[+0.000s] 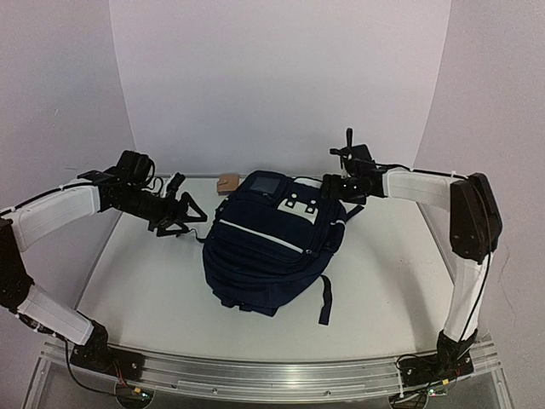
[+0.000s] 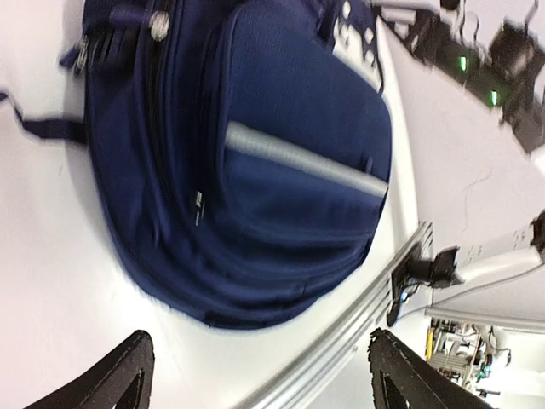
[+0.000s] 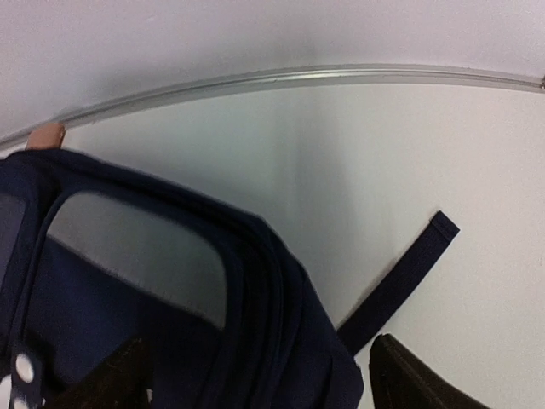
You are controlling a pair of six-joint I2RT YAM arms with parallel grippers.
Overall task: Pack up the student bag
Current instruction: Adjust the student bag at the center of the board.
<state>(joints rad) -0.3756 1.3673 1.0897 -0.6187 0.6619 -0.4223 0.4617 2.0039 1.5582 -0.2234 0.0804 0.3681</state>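
Note:
The student bag [image 1: 271, 247], a navy backpack with white piping, lies flat in the middle of the table with a loose dark strap [image 1: 325, 300] trailing toward the front. My left gripper [image 1: 182, 213] hovers just left of it, open and empty. The left wrist view shows the bag [image 2: 255, 153] ahead of that open gripper [image 2: 255, 385], with bare table between the fingers [image 2: 119, 379]. My right gripper [image 1: 330, 189] is at the bag's far right corner. In the right wrist view that gripper [image 3: 255, 394] is open, its fingers [image 3: 417, 383] straddling the bag's edge [image 3: 281, 341], beside a strap [image 3: 400, 281].
A small tan object [image 1: 227, 182] lies behind the bag near the back wall and also shows as a tan object [image 3: 44, 135] in the right wrist view. An aluminium rail [image 2: 341, 341] runs along the table's front edge. White walls enclose the back and sides.

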